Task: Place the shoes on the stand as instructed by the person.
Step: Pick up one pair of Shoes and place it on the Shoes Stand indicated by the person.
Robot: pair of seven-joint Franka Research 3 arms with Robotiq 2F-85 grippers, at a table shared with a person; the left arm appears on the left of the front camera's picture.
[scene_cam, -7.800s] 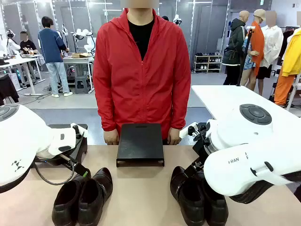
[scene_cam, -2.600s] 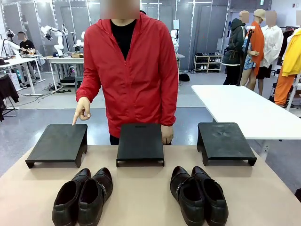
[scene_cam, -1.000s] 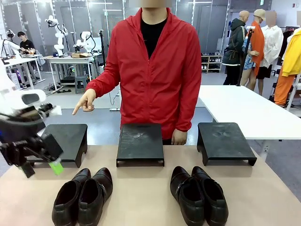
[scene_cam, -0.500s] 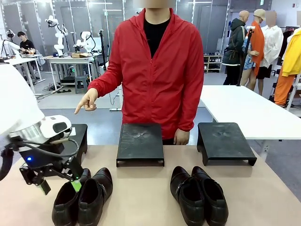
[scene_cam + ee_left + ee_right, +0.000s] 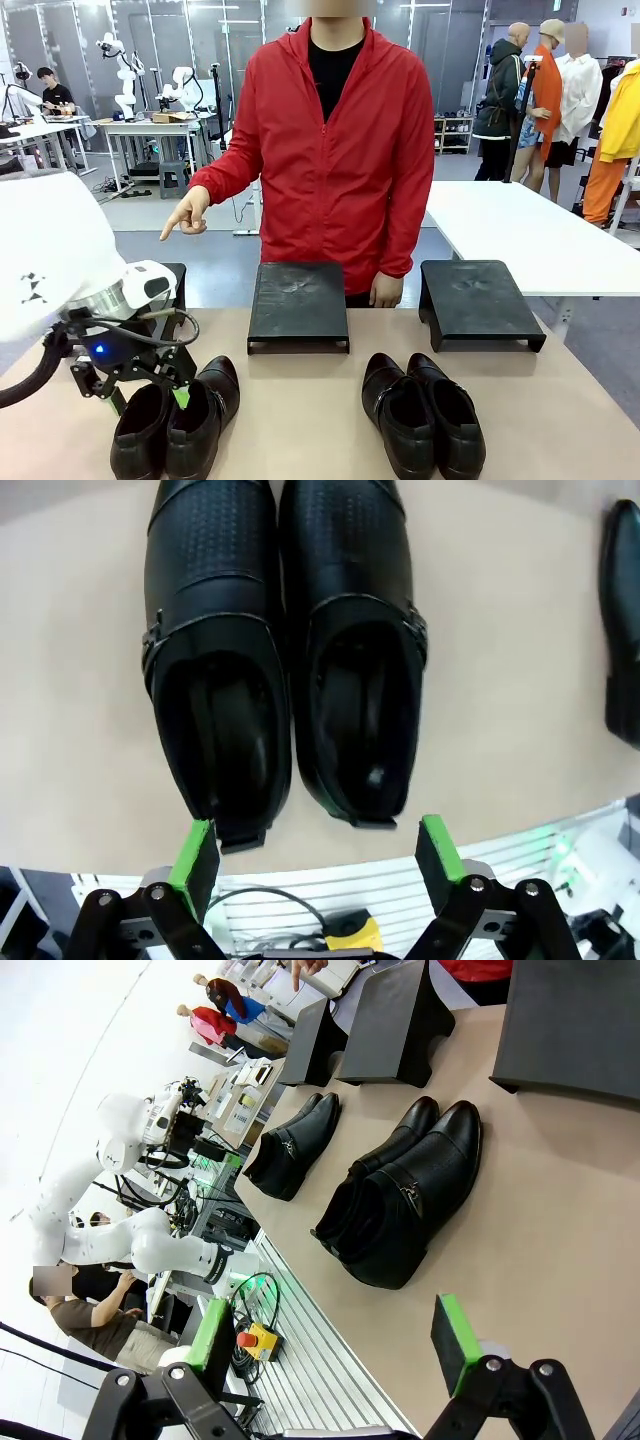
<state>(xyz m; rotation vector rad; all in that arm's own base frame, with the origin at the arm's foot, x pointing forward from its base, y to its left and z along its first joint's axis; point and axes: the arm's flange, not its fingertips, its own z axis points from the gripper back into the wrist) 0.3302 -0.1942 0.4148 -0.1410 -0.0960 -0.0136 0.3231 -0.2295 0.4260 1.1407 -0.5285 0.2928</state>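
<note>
Shoes [image 5: 340, 640] beneath wide-spread left claw [image 5: 315, 842]

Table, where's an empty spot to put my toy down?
Bare table between the left shoes and the right shoes. The middle stand and the right stand have free tops. Crowded where the left gripper hangs over the left shoes.

A tan table [image 5: 300, 420] fills the foreground. Behind it to the right, a long white table [image 5: 510, 225] stands on a grey floor [image 5: 225, 255]. Far back are a low shelf rack [image 5: 443, 135] and, at left, a workbench [image 5: 150, 127].
</note>
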